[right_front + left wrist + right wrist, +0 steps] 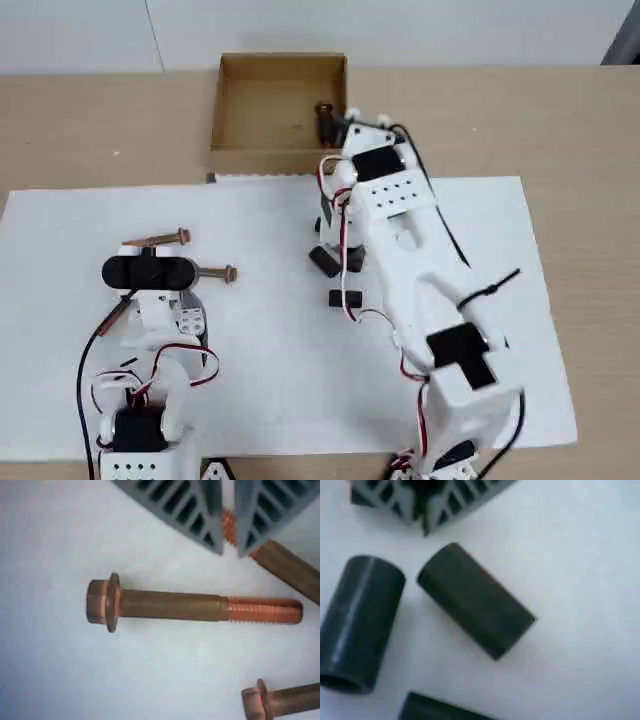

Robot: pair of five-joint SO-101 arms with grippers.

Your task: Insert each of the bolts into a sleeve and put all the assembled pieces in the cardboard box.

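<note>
High view sets the cardboard box (265, 105) at the far edge of a white paper sheet (260, 350) spread on the tan surface (580, 120). Inside the box, against the wall on the right arm's side, is an assembled piece (326, 122), dark with a brown end. The arm's wrist covers part of it, so its pose is hard to make out.

A short way out from the box's front wall, largely under that arm, lie the sleeves. The right wrist view shows a whole sleeve (475, 600), a second sleeve (362, 625) apart from it, and a third sleeve (440, 711) cut off at the frame edge. The right pincer (424, 522) is mostly out of frame, and I cannot tell whether it is open or closed.

Well away from the box, off its left corner, the left pincer (229, 542) is empty and nearly closed above the threaded end of a bolt (287, 567). The rest of this bolt runs out of frame. Near it on the sheet lies a loose bolt (190, 605), fully visible, and a cut-off bolt (280, 702) showing little more than its head.
</note>
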